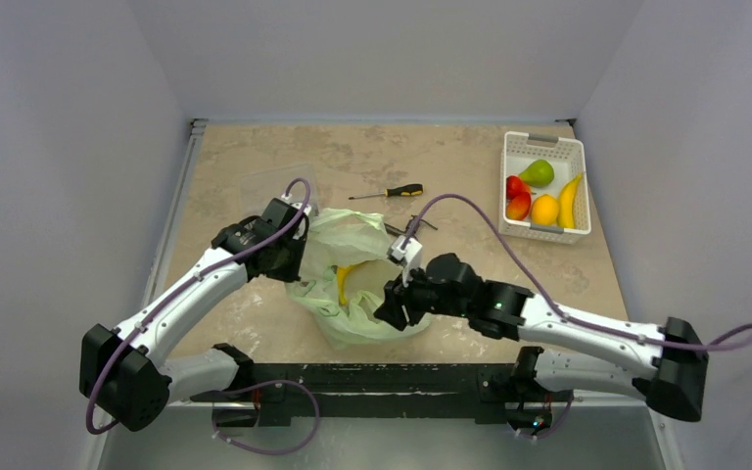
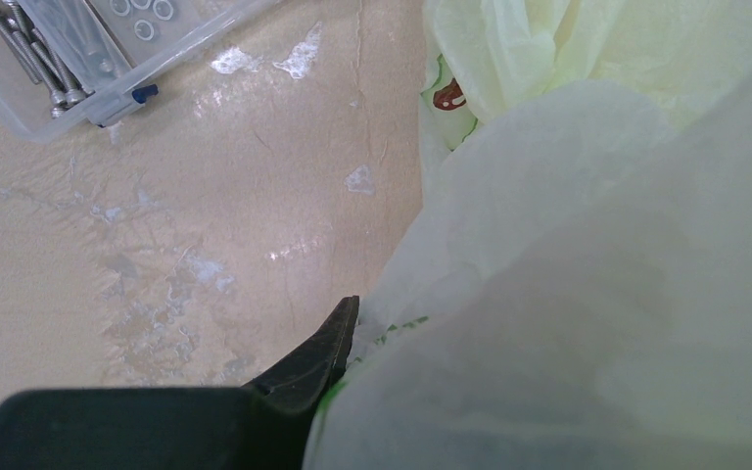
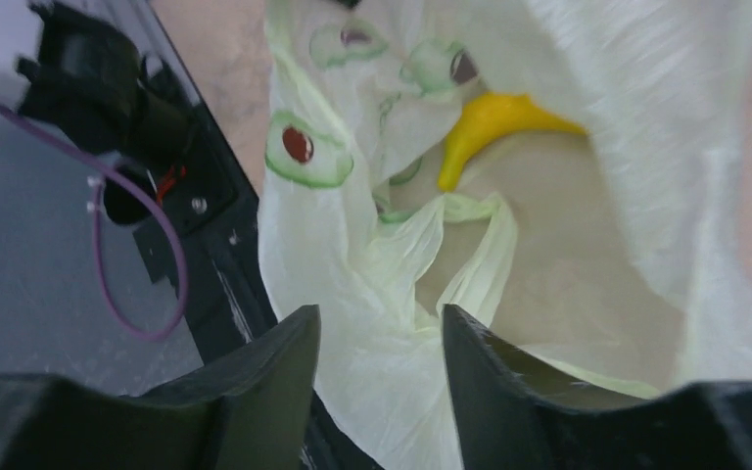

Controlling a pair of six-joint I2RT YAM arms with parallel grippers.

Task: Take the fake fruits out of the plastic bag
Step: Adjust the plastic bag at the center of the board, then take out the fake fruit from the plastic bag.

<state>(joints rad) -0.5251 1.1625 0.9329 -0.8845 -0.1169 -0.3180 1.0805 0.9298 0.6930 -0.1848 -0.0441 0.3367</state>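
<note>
The pale yellow-green plastic bag (image 1: 357, 294) lies crumpled mid-table with its mouth open. Inside it lies a yellow banana (image 1: 344, 281), also seen in the right wrist view (image 3: 494, 122). My left gripper (image 1: 292, 257) is shut on the bag's left edge; in the left wrist view only one finger (image 2: 328, 352) shows, and the film (image 2: 568, 294) covers the rest. My right gripper (image 3: 380, 328) stands open at the bag's near right rim (image 3: 392, 294), with bunched film and a handle loop beyond its fingertips. A pear (image 1: 538, 172), red fruits (image 1: 517, 196), an orange one (image 1: 544, 210) and a banana (image 1: 570, 201) lie in the basket.
The white slotted basket (image 1: 529, 232) stands at the back right. Behind the bag lies a yellow-and-black screwdriver (image 1: 389, 192). A clear box of bolts (image 2: 78, 59) sits to the bag's left. The black mounting rail (image 1: 382, 377) runs along the near table edge.
</note>
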